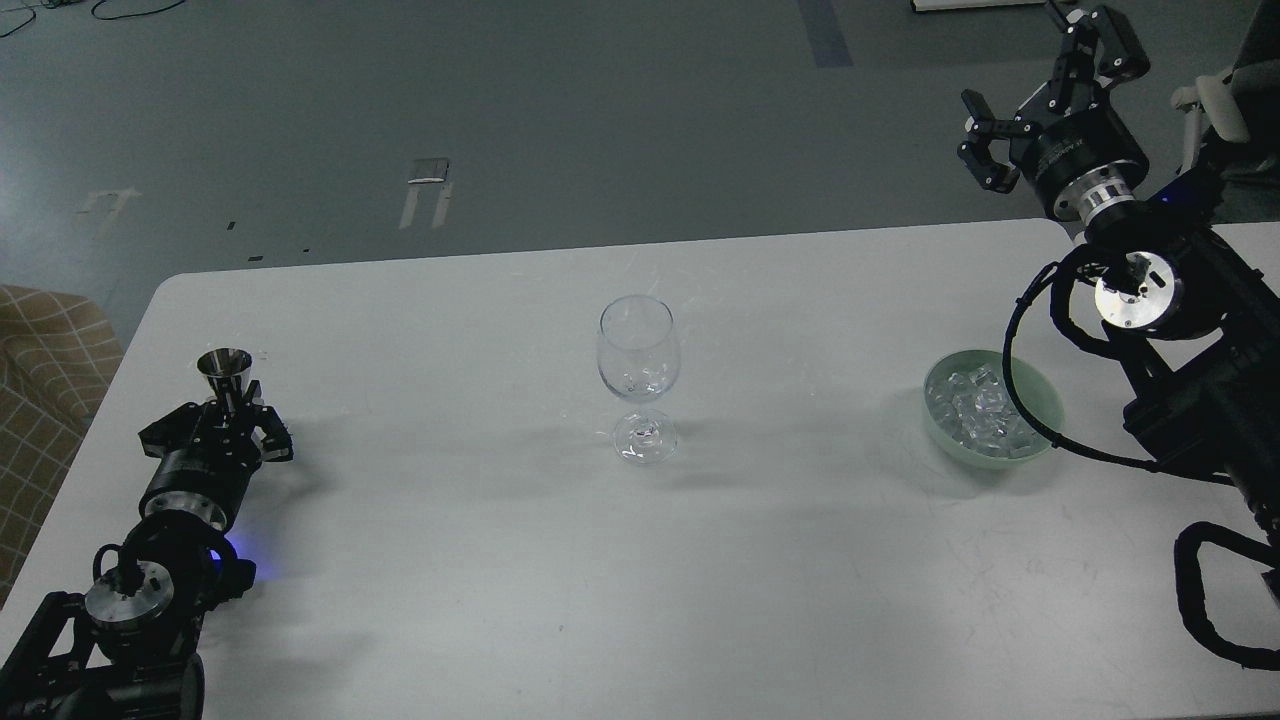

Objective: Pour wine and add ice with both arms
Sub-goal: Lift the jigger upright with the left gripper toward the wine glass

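Observation:
A clear, empty stemmed wine glass (638, 352) stands at the table's middle. The ice (972, 408) is a heap of clear cubes in a pale green bowl (940, 432) at the right. My left gripper (224, 412) lies low at the table's left edge, shut on the lower part of a small metal jigger (224, 366) that stands upright. My right gripper (1020, 72) is open and empty, raised high beyond the table's far right corner, well behind the bowl. A black cable of the right arm (1150, 330) loops over the bowl's right rim.
The white table (620, 580) has its far edge just behind the glass and its left edge close to my left arm. A checked brown seat (45, 350) stands off the left side. Grey floor lies beyond.

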`<state>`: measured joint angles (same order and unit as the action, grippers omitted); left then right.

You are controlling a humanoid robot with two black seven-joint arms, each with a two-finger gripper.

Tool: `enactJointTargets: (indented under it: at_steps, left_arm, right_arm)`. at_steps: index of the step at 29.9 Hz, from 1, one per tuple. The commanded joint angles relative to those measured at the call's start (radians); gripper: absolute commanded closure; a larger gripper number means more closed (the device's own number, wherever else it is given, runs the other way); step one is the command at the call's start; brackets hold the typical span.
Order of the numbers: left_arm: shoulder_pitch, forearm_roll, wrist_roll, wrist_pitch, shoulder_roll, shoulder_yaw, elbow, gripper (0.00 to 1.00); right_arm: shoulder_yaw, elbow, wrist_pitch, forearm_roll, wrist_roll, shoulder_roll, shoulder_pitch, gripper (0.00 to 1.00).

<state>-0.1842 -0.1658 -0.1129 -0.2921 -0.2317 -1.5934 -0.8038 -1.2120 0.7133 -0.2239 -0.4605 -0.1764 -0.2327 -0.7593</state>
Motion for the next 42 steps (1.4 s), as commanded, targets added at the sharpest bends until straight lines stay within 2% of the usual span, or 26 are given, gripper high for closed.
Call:
enactJointTargets:
  at_steps: [1,13,26,42]
  left_arm:
    - [-0.003,-0.003,0.002,-0.010,0.000,-0.003,0.000,0.87]
    - [-0.011,-0.014,-0.011,-0.053,0.000,0.000,-0.015,0.87]
    - [-0.077,-0.012,-0.070,-0.070,0.005,0.003,-0.052,0.88]
    - [-0.115,-0.011,-0.077,-0.033,-0.005,0.176,-0.187,0.88]
  right_arm:
    - [0.000,0.000,0.000,0.000,0.000,0.000,0.000,0.00]
    - [-0.001,0.000,0.001,0.000,0.002,-0.002,0.000,0.00]
    - [-0.001,0.000,0.001,0.000,0.002,-0.008,0.000,0.00]
    - [-0.001,0.000,0.000,0.000,0.002,-0.014,0.000,0.00]
